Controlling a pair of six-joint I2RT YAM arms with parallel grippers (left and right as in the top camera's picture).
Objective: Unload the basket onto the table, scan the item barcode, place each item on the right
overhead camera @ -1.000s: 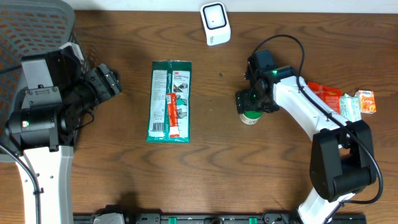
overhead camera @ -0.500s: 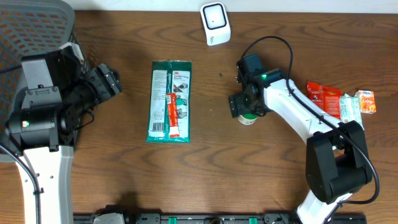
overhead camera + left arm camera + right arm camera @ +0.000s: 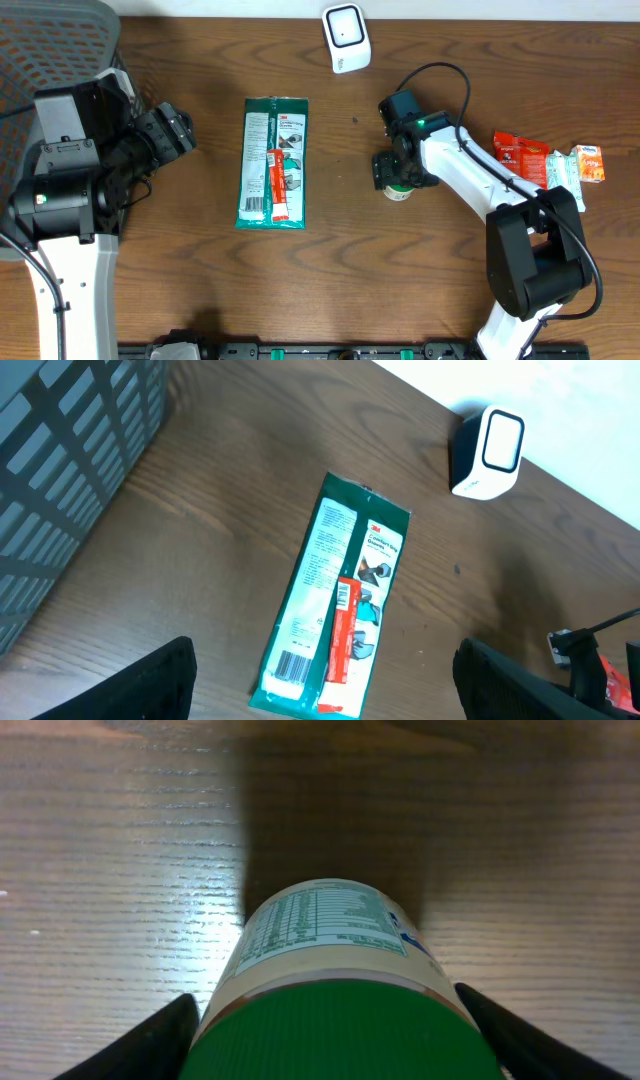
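1. Two arms at a brown wooden table. On the far left, the left gripper hangs beside a grey mesh basket. Its jaws are spread wide with nothing in them.
2. Next over, a flat green packet with a red strip lies lengthwise on the wood, barcode end towards the near edge.
3. Up at the back edge, right of the packet, there's a small white scanner box.
4. Then the right gripper, down over a cream-labelled jar with a green ribbed lid, roughly mid-table and below the scanner, well apart from it. One finger sits on each side of the lid, super close, but honestly I can't tell if they're actually squeezing it.
5. Far right, a red snack packet and small white-and-orange cartons sit bunched together.
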